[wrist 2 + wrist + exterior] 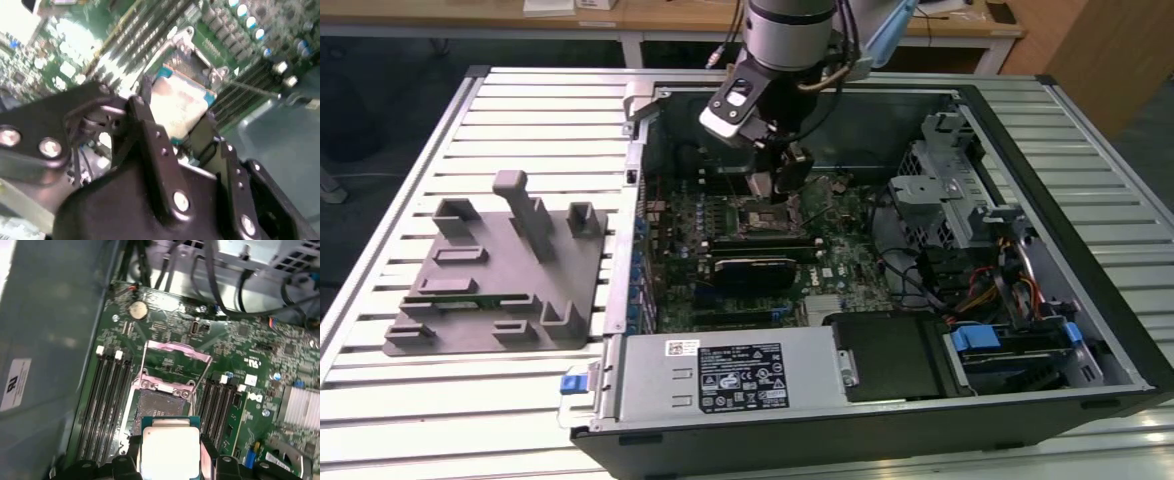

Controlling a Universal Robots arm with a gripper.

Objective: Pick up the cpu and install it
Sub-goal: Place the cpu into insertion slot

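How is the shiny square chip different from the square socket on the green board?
The cpu has a shiny silver top; the socket is dark inside a metal frame. The cpu is held in the gripper; the socket sits fixed on the green board. The cpu is a solid plate; the socket lies open and empty, its frame lid raised. Both are square, similar in size.

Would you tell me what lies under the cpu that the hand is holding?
The cpu, gripped by the hand, hangs over the open motherboard socket, whose lid frame stands raised. Part of the socket's contact field shows; the rest, beneath the chip, is covered.
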